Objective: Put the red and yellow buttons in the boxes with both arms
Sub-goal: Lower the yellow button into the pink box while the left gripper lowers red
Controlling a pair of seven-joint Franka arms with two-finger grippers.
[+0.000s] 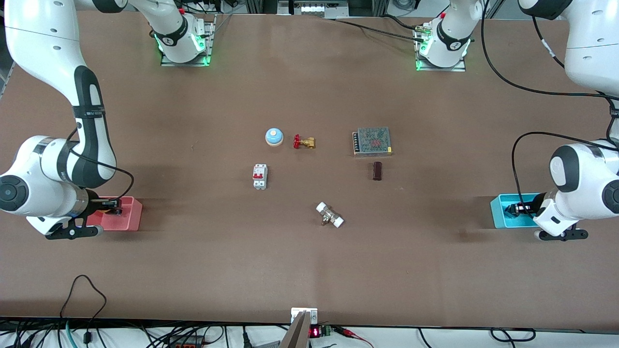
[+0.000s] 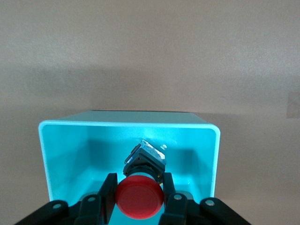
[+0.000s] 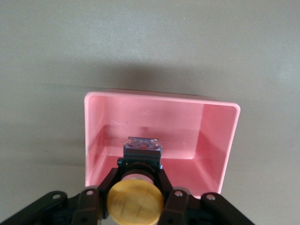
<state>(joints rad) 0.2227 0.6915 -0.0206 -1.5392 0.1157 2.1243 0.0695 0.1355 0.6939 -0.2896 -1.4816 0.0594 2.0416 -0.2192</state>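
Left tool [image 2: 139,197] grips red button [image 2: 139,198] over cyan box [image 2: 61,140] (brown table [image 1: 193,266]); right tool [image 3: 136,197] grips yellow button [image 3: 135,202] over pink box [image 3: 220,140].

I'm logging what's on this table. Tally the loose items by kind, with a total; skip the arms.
Buttons: 2, red button and yellow button
Boxes: 2, blue box and pink box
Bell: 1
Valves: 2, red-handled valve and white-ended valve
Circuit breaker: 1
Power supply: 1
Dark block: 1
Total: 10

No text or label is legible anywhere; the small red display [image 1: 314,332] at the table's [image 1: 193,270] near edge shows unreadable digits.
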